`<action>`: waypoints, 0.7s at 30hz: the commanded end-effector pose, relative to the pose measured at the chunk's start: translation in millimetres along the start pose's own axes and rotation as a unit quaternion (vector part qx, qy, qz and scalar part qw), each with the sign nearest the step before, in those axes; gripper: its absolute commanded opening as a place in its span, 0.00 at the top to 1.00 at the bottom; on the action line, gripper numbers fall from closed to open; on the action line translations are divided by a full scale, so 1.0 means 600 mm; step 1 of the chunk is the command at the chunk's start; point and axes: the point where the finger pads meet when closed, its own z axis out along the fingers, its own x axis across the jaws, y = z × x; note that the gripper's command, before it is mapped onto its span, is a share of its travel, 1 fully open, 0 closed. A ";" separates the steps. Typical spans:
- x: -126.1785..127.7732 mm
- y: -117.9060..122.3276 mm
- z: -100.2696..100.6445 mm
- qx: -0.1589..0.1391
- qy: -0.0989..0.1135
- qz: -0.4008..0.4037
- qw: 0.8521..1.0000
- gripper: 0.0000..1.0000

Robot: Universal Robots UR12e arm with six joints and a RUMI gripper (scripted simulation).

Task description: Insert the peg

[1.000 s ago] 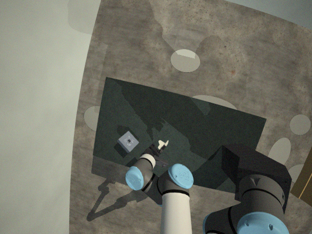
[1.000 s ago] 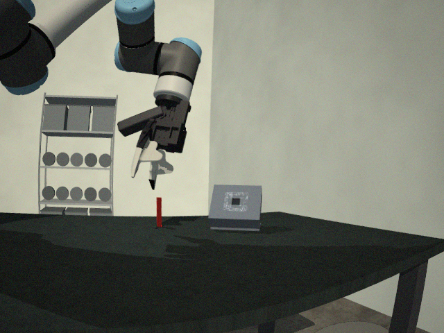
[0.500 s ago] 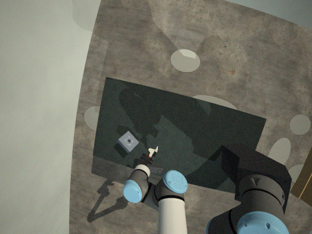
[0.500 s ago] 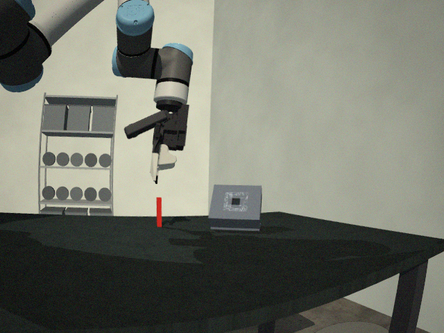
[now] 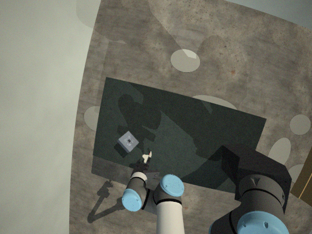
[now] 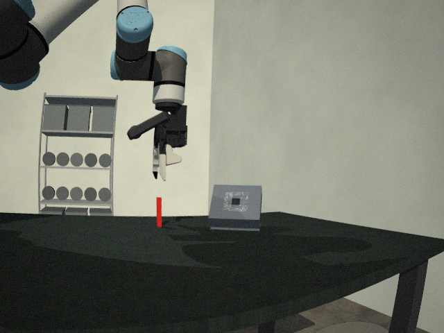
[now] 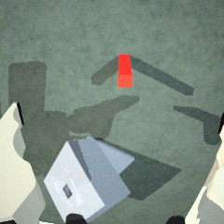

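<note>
The end effector hangs wide open and empty. Directly below it, the slim red square peg stands upright on the dark green counter. A slightly off-centre descent could topple the peg toward the nearby grey sloped panel.

- A dark green table stands on dark legs; one leg shows under its right corner in the exterior view.
- Broad, soft-edged shadows lie across the table top.
- The floor is mottled grey-brown, like worn concrete, with pale oval patches scattered around the table's edges.
- Two plain walls meet at a vertical corner behind the table: the left one cream, the right one grey-green.
- A grey shelf rack stands against the cream wall beyond the table's far left edge, holding grey boxes on top and two rows of dark round items below.
</note>
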 end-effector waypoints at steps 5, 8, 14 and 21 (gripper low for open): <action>0.003 0.002 0.009 -0.002 0.001 -0.003 1.000 0.00; 0.003 0.002 0.017 -0.002 0.001 -0.003 1.000 0.00; 0.003 0.002 0.032 -0.002 0.001 -0.003 1.000 0.00; 0.003 0.002 0.046 -0.002 0.001 -0.003 1.000 0.00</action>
